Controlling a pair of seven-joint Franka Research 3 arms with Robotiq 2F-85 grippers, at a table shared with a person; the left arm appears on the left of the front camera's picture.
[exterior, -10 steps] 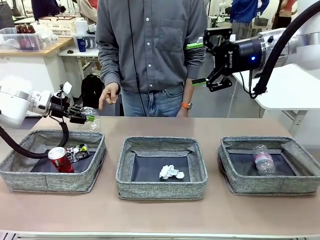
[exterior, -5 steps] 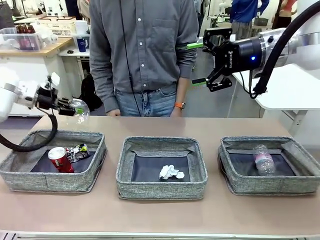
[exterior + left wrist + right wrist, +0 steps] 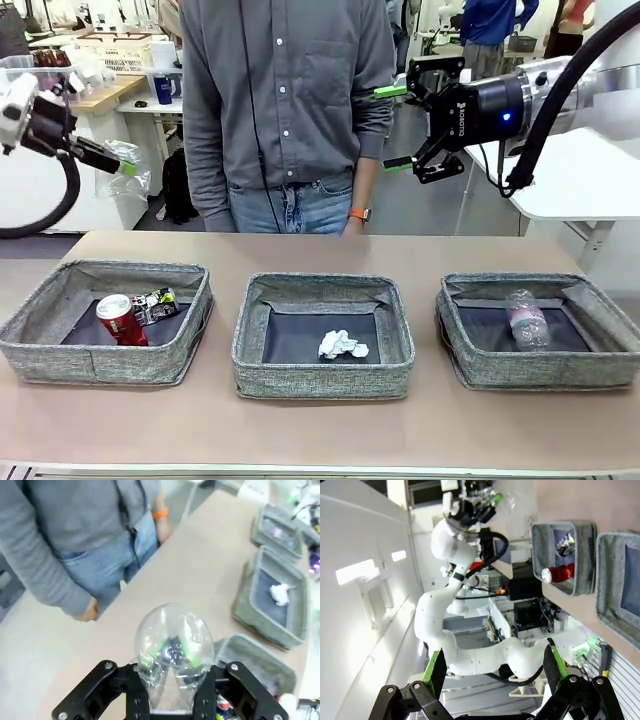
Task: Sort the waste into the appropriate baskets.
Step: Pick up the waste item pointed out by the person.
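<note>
While we hoist the clear plastic cup (image 3: 127,166) at nine o'clock, left gripper (image 3: 118,160) clamped on it to clear the basket (image 3: 60,345) walls | right gripper (image 3: 397,128) spread, idle at two o'clock; bottle basket (image 3: 600,350) looks the likely home

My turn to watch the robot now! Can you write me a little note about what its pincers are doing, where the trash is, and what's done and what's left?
Left pincer: shut on the clear plastic cup, held high above the table's left end.
Right pincer: open, holding nothing, raised at the right beside the person.
Left basket: red drink can and crushed dark can.
Middle basket: crumpled white paper ball.
Right basket: clear plastic bottle.
Done: four items sit in baskets.
Left: only the cup; it probably belongs with the bottle.
</note>
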